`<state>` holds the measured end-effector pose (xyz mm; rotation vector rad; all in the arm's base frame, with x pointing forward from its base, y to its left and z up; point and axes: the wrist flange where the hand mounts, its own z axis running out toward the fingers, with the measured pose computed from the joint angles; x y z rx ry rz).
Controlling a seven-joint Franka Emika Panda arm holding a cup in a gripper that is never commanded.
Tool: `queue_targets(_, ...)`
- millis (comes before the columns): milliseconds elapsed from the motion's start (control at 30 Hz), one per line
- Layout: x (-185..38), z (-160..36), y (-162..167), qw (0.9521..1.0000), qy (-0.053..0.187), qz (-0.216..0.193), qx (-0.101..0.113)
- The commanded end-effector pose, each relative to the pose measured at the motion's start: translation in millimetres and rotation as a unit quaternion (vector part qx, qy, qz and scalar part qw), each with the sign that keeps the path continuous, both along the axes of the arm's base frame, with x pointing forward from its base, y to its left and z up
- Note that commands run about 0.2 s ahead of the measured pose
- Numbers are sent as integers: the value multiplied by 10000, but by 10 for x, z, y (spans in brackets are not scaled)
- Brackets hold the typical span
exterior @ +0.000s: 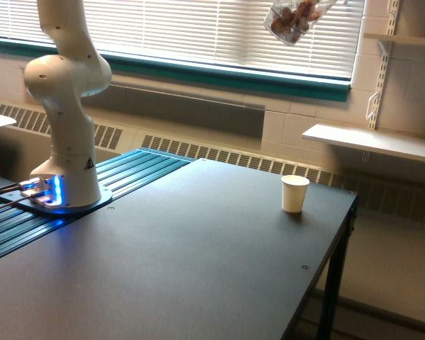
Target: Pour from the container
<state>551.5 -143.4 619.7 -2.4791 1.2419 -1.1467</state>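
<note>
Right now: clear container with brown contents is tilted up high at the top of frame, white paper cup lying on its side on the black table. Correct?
One thing is off. The white paper cup stands upright on the black table, near its far right edge in the exterior view. The rest holds: the clear container with brown contents is tilted high at the top of frame.

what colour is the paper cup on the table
White; the paper cup shows plainly in the exterior view.
</note>
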Motion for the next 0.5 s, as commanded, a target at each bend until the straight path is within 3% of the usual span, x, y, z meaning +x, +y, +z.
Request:
queue_targets(33, -60, 188, -29, 9994, -264, -20, 243)
queue_targets(167, -121, 144, -191, 9970, -389, -199, 636)
queue_targets(367, -110, -159, 281, 9908, -298, 32, 1318)
queue_targets(500, -121, -384, 600, 9868, -175, 264, 1586)
